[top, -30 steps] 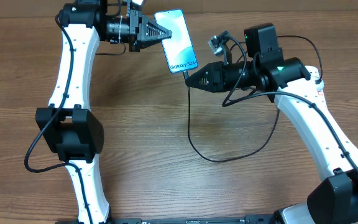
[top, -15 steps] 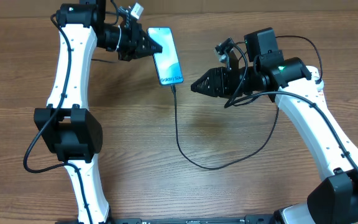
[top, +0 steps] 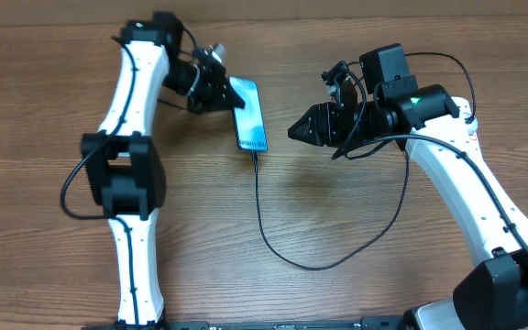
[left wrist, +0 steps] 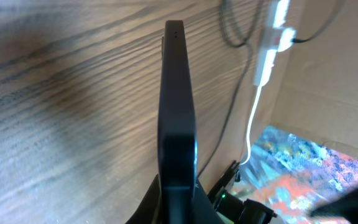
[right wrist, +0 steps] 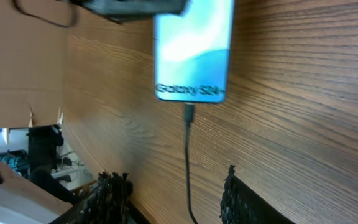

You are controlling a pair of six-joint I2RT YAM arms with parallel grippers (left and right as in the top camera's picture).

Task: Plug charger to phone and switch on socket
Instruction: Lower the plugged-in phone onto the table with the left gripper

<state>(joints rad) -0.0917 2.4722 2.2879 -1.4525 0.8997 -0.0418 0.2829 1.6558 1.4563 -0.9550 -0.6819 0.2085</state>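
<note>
Overhead: the left pincer (top: 227, 90) is clamped on the left edge of the phone (top: 249, 116), screen up, over the far middle of the wooden surface (top: 356, 293). The charger (top: 257, 192) is plugged into the phone's near end — its black cable loops near, then right. The right pincer (top: 295, 133) stands just right of the phone, fingers (right wrist: 112, 198) spread wide and holding nothing; the cable passes below them, touching neither. Whether the phone rests on the surface cannot be told.
</note>
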